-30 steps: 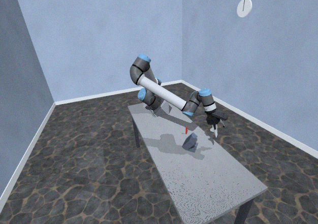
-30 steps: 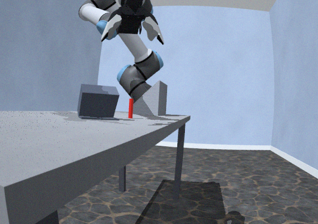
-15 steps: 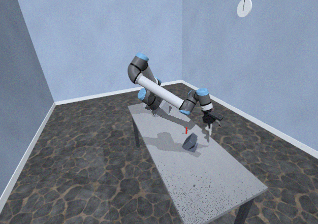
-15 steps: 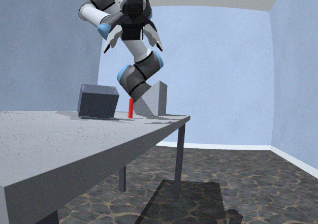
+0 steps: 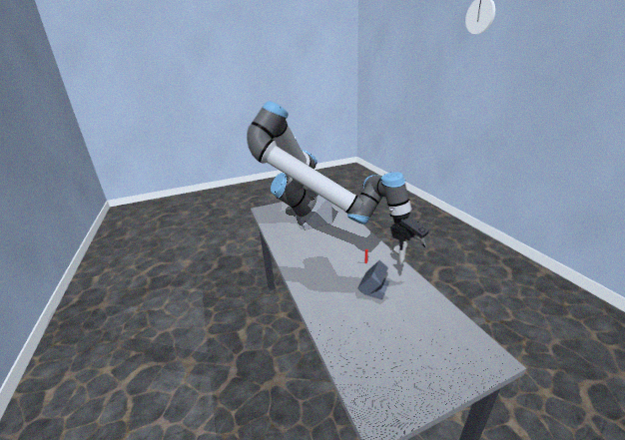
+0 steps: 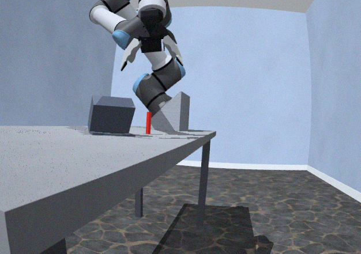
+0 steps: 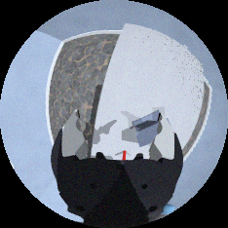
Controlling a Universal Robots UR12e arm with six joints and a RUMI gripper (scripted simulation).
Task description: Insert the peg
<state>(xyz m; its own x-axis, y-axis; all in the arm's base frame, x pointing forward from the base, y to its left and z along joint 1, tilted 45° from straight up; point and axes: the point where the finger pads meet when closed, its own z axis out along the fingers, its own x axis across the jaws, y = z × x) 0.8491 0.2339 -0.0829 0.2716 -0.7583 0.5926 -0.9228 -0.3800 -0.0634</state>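
Observation:
A small red peg stands upright on the grey table; it also shows in the exterior view and as a red sliver in the wrist view. The dark grey block with the sloped panel sits just in front of the peg. Its hole is not visible. My gripper hangs open and empty above the table near its right edge, to the right of the peg and block. In the exterior view the gripper is well above the peg, fingers spread wide.
The arm's base stands at the table's far end with a light grey wedge-shaped mount behind the peg. The table's right edge is close under the gripper. A round white clock hangs on the wall.

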